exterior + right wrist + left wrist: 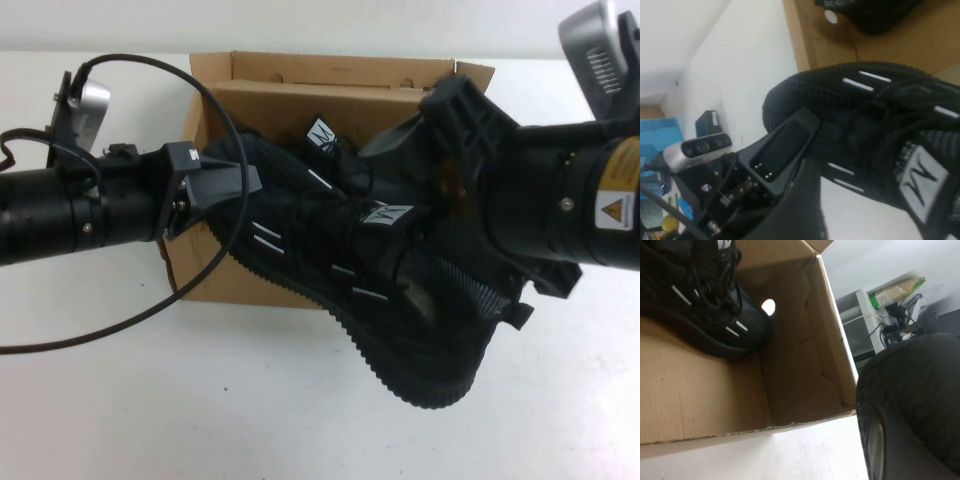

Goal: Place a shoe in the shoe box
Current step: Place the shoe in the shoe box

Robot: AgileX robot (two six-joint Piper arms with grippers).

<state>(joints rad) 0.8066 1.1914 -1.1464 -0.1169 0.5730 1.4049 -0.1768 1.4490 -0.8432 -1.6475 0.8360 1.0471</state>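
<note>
White tabletop (150, 420) fills the high view, with the brown corrugated cardboard shoe box (215, 270) open at about twelve o'clock from centre, its flap lid raised at the back. I see one black mesh sneaker already lying inside; the black mesh lace-up shoe with white dash marks (400, 300) that I am handling hangs across the box's front edge, held by my left gripper at least. Its long axis runs from ten o'clock to four o'clock, toe towards my left gripper (215, 185) over the box, heel and ridged sole out over the table at four o'clock. My left gripper presses on the toe end; my right gripper (440, 160) sits at the collar, but I cannot tell how its fingers stand. Judging the step, I would swing the heel towards two o'clock until the shoe lies parallel to the box's length, then lower it beside its mate without catching the front wall. From the left wrist view, the box interior shows bare cardboard floor beside the boxed sneaker (705, 295), so there looks to be room. From the right wrist view, the left gripper's fingers (785, 150) close on the toe of the shoe (880, 125).
</note>
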